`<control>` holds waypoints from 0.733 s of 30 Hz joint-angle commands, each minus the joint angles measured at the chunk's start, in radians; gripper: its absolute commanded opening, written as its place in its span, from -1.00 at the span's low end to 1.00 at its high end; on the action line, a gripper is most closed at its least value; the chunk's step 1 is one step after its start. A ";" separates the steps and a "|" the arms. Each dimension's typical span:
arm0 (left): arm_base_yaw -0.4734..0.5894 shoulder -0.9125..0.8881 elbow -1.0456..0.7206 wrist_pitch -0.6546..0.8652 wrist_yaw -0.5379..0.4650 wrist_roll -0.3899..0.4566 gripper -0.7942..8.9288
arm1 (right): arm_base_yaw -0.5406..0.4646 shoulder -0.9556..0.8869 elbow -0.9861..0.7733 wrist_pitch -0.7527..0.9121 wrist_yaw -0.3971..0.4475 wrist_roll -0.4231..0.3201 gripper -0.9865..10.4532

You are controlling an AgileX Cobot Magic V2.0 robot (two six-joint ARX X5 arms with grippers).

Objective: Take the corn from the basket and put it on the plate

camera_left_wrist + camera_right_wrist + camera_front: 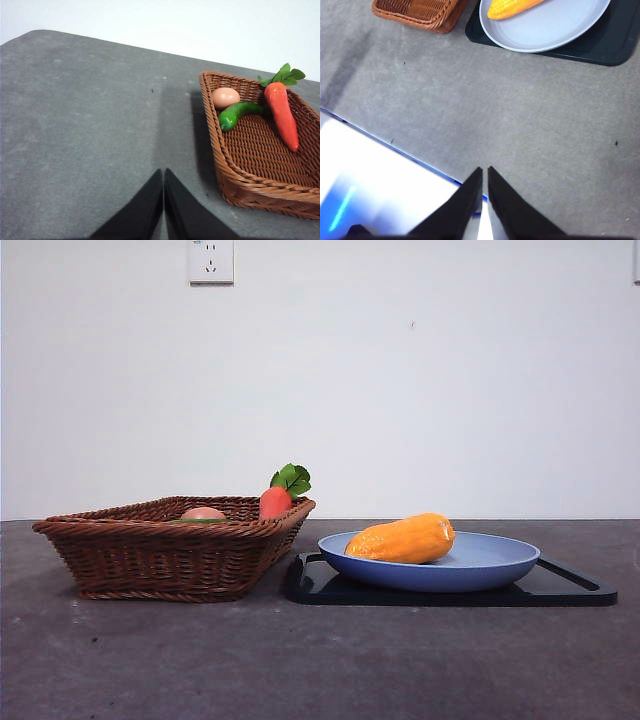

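On the gray table [150,660] we see the corn [402,539] lying on its side inside the light-blue plate [490,570], toward the rim nearest the basket [160,560], its tapered end pointing that way. The plate sits on a flat black tray [570,590], whose near corner stands just beside the basket's flared wicker wall. In the basket we find a red-orange carrot [282,117] with green leaves [285,75] leaning along one side, a green pepper [236,114] curved across the woven floor, and a pinkish-tan egg [225,97] tucked in a corner, touching the pepper's end. From the front, only the top of the egg, a sliver of the green pepper and the carrot's upper part with its leaves rise above the basket's rim. The left gripper [164,200] hangs over bare table beside the basket, its two black jaws pressed together with nothing between them. The right gripper [484,195] hovers well apart from the plate, near the table's front edge [395,145], its jaws likewise drawn together and empty. Neither gripper shows in the front view. A white wall [400,390] with a power socket [210,260] closes the scene behind.
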State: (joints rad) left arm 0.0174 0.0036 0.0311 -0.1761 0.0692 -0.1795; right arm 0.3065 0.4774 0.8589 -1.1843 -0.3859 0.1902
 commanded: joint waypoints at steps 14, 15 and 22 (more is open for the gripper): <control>0.001 -0.001 -0.028 -0.004 -0.002 -0.009 -0.83 | -0.264 -0.222 -0.285 0.954 0.126 -0.143 -0.82; 0.001 -0.001 -0.028 -0.004 -0.002 -0.009 -0.83 | -0.273 -0.241 -0.329 1.001 0.126 -0.143 -0.82; 0.001 -0.001 -0.028 -0.004 -0.002 -0.009 -0.83 | -0.289 -0.369 -0.612 1.212 0.134 -0.142 -0.82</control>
State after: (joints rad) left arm 0.0174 0.0036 0.0311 -0.1761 0.0692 -0.1795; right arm 0.0185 0.1177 0.2600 0.0063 -0.2565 0.0555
